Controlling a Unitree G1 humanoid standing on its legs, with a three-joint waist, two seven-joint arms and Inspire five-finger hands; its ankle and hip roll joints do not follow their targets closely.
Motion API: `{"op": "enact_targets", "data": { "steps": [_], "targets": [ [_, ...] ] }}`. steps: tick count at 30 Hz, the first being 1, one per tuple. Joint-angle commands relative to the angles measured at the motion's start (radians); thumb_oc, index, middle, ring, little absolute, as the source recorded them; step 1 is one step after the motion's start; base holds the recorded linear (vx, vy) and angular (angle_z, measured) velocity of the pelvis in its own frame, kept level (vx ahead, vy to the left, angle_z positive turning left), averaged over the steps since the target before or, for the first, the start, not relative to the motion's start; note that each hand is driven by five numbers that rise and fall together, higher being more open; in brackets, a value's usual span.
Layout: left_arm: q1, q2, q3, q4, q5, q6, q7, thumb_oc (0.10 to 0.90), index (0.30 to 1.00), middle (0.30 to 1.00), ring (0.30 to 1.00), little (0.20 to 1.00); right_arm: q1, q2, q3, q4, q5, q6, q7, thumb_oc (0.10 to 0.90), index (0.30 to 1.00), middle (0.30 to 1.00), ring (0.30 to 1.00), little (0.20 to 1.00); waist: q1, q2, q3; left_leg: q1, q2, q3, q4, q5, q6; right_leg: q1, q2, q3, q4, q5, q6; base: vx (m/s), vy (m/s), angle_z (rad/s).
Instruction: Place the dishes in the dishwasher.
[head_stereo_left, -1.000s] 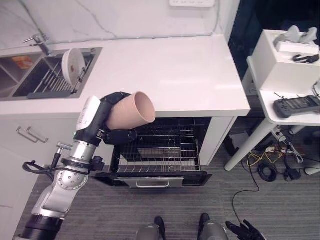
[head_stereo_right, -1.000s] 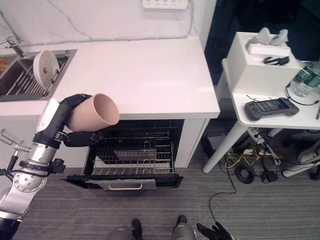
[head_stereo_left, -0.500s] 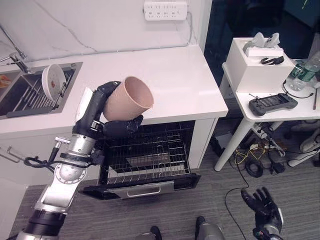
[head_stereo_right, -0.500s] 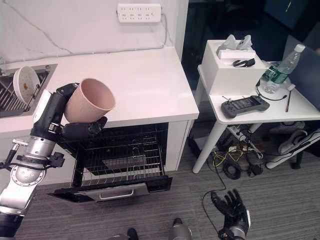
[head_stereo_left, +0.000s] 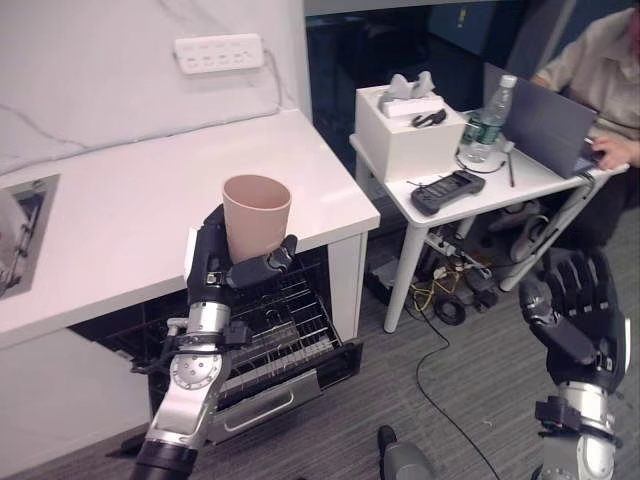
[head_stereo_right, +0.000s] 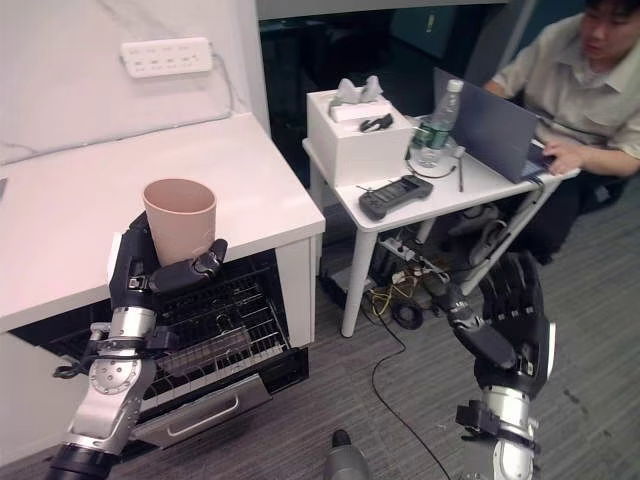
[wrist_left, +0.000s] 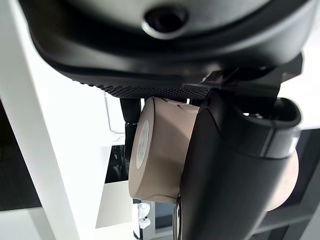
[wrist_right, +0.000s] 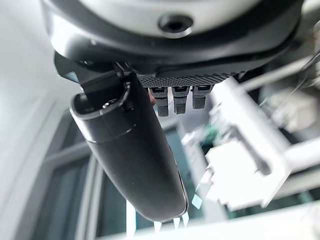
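White counter (head_stereo_left: 130, 200) is sitting above your open dishwasher (head_stereo_left: 260, 345). Your left hand (head_stereo_left: 215, 270) is gripping the cup (head_stereo_left: 256, 215) upright near its edge; your right hand (head_stereo_right: 515, 320) is raised, spread and empty, right.

The left arm rises from the lower left, forearm nearly upright, and its left hand (head_stereo_left: 222, 268) has fingers and thumb curled round a cup (head_stereo_left: 256, 213) held upright, mouth up. The right arm stands at the lower right, its right hand (head_stereo_right: 513, 322) raised with fingers straight and spread, holding nothing.
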Motion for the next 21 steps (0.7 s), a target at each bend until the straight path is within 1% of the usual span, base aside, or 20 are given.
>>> {"op": "enact_targets", "data": {
  "steps": [1,2,3,5,7,9,10,12,13,15,18,20,21],
  "targets": [
    [-0.140,-0.007,0.014,-0.049,0.146,-0.191,0.141,0.400,0.300,0.300,0.300,0.300,-0.164,-0.087,0.065,-0.111,0.070,0.083,0.177,0.800,0.900,0.900,0.900,0.900,0.028,0.021,-0.029,0.057,0.047,-0.082,-0.027,-0.060,-0.047,0.030,-0.034,-0.046,0.138,-0.164,0.072,-0.05,-0.021,-0.18],
    [-0.141,-0.015,0.007,-0.047,0.179,-0.196,0.182,0.400,0.300,0.300,0.300,0.300,-0.182,-0.088,0.088,-0.121,0.117,0.126,0.204,0.800,0.900,0.900,0.900,0.900,0.033,0.020,-0.031,0.062,0.049,-0.083,-0.027,-0.064,-0.050,0.038,-0.034,-0.052,0.138,-0.170,0.073,-0.05,-0.028,-0.10],
    [-0.140,-0.017,0.004,-0.048,0.191,-0.199,0.195,0.400,0.300,0.300,0.300,0.300,-0.190,-0.087,0.100,-0.122,0.126,0.135,0.209,0.800,0.900,0.900,0.900,0.900,0.037,0.020,-0.032,0.062,0.050,-0.084,-0.027,-0.063,-0.051,0.039,-0.034,-0.054,0.138,-0.171,0.072,0.00,0.000,0.00],
    [-0.153,-0.029,-0.024,-0.025,0.279,-0.228,0.275,0.400,0.300,0.300,0.300,0.300,-0.244,-0.084,0.184,-0.121,0.156,0.172,0.216,0.800,0.900,0.900,0.900,0.900,0.058,0.018,-0.042,0.055,0.056,-0.088,-0.027,-0.052,-0.056,0.042,-0.037,-0.071,0.138,-0.172,0.063,-0.04,-0.044,0.08],
    [-0.160,-0.039,-0.040,-0.016,0.318,-0.233,0.318,0.400,0.300,0.300,0.300,0.300,-0.274,-0.078,0.229,-0.117,0.150,0.173,0.219,0.800,0.900,0.900,0.900,0.900,0.071,0.019,-0.045,0.058,0.060,-0.093,-0.027,-0.055,-0.062,0.055,-0.039,-0.087,0.138,-0.182,0.062,-0.02,-0.046,0.12],
    [-0.169,-0.047,-0.057,-0.002,0.391,-0.246,0.385,0.400,0.300,0.300,0.300,0.300,-0.309,-0.071,0.276,-0.116,0.134,0.166,0.207,0.800,0.900,0.900,0.900,0.900,0.090,0.018,-0.055,0.046,0.066,-0.096,-0.027,-0.045,-0.068,0.054,-0.044,-0.103,0.138,-0.182,0.058,-0.02,-0.067,0.15],
    [-0.180,-0.044,-0.070,0.008,0.501,-0.267,0.447,0.400,0.300,0.300,0.300,0.300,-0.330,-0.068,0.300,-0.120,0.124,0.159,0.185,0.800,0.900,0.900,0.900,0.900,0.101,0.017,-0.054,0.050,0.068,-0.104,-0.027,-0.050,-0.070,0.069,-0.047,-0.117,0.138,-0.191,0.058,-0.01,-0.065,0.23],
    [-0.184,-0.036,-0.078,0.003,0.579,-0.267,0.486,0.400,0.300,0.300,0.300,0.300,-0.344,-0.067,0.311,-0.123,0.118,0.151,0.178,0.800,0.900,0.900,0.900,0.900,0.112,0.015,-0.061,0.038,0.070,-0.110,-0.027,-0.043,-0.072,0.065,-0.048,-0.125,0.138,-0.188,0.055,-0.01,-0.071,0.30],
    [-0.185,-0.032,-0.089,-0.003,0.578,-0.261,0.485,0.400,0.300,0.300,0.300,0.300,-0.362,-0.069,0.327,-0.119,0.107,0.138,0.159,0.800,0.900,0.900,0.900,0.900,0.125,0.013,-0.065,0.031,0.069,-0.118,-0.027,-0.041,-0.075,0.070,-0.049,-0.136,0.138,-0.191,0.054,0.01,-0.074,0.34],
    [-0.184,-0.031,-0.096,-0.004,0.552,-0.253,0.471,0.400,0.300,0.300,0.300,0.300,-0.381,-0.071,0.344,-0.115,0.102,0.133,0.143,0.800,0.900,0.900,0.900,0.900,0.137,0.013,-0.068,0.026,0.068,-0.128,-0.027,-0.040,-0.078,0.074,-0.051,-0.146,0.138,-0.194,0.053,0.02,-0.060,0.25],
    [-0.169,-0.032,-0.103,-0.002,0.560,-0.261,0.470,0.400,0.300,0.300,0.300,0.300,-0.405,-0.071,0.364,-0.115,0.109,0.132,0.120,0.800,0.900,0.900,0.900,0.900,0.158,0.011,-0.072,0.017,0.062,-0.145,-0.027,-0.040,-0.078,0.077,-0.052,-0.153,0.138,-0.197,0.052,0.03,-0.060,0.28],
    [-0.158,-0.033,-0.110,-0.010,0.558,-0.261,0.465,0.400,0.300,0.300,0.300,0.300,-0.423,-0.068,0.377,-0.111,0.141,0.137,0.112,0.800,0.900,0.900,0.900,0.900,0.170,0.010,-0.072,0.011,0.059,-0.157,-0.027,-0.040,-0.077,0.078,-0.051,-0.155,0.138,-0.198,0.049,0.01,-0.050,0.22],
    [-0.155,-0.033,-0.120,-0.014,0.558,-0.259,0.462,0.400,0.300,0.300,0.300,0.300,-0.440,-0.060,0.387,-0.101,0.131,0.130,0.098,0.800,0.900,0.900,0.900,0.900,0.182,0.010,-0.072,0.006,0.058,-0.167,-0.027,-0.039,-0.077,0.082,-0.049,-0.159,0.138,-0.202,0.046,0.01,-0.054,0.18]
  ]
}}
